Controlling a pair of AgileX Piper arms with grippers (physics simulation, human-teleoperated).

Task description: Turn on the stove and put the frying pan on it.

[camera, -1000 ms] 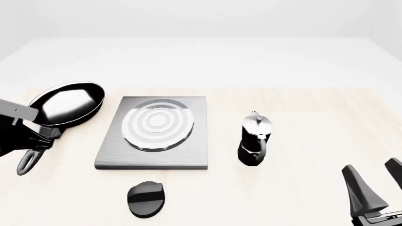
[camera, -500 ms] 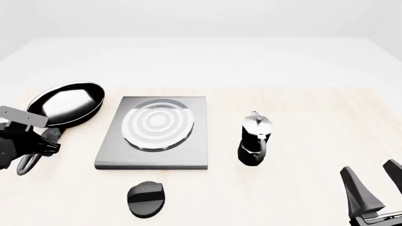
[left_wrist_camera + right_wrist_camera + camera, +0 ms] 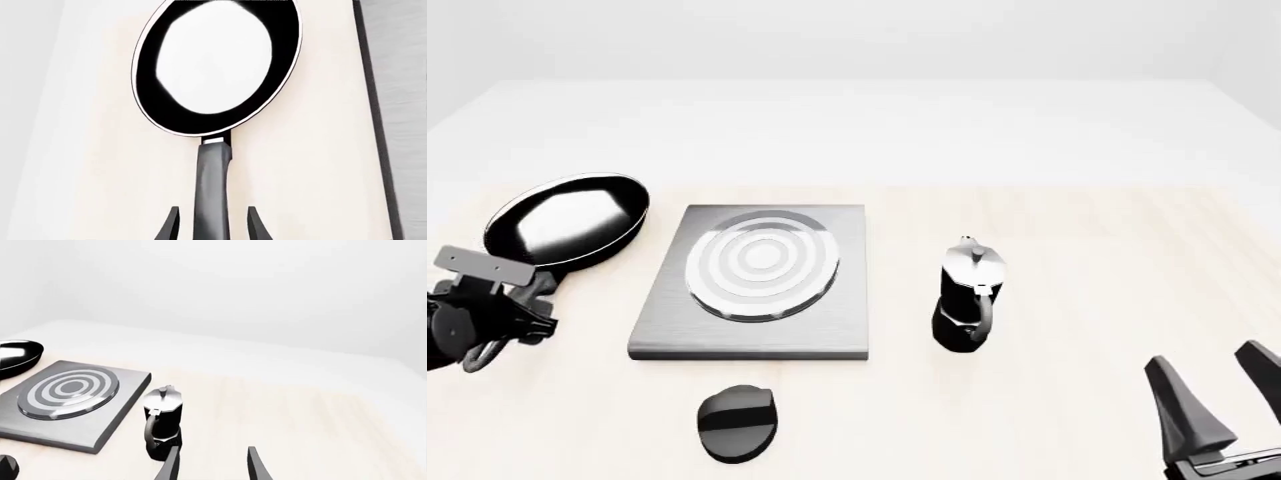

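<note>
A black-and-silver moka pot point(image 3: 969, 296) stands upright on the pale wooden table point(image 3: 1068, 250).

Black frying pan point(image 3: 567, 220) lies left of grey stove point(image 3: 754, 282); knob point(image 3: 738, 422) sits nearer.

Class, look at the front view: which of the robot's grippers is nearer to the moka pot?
The right. The right gripper is at the near right corner, diagonally toward the camera from the moka pot. The left gripper is across the stove, by the frying pan handle.
</note>
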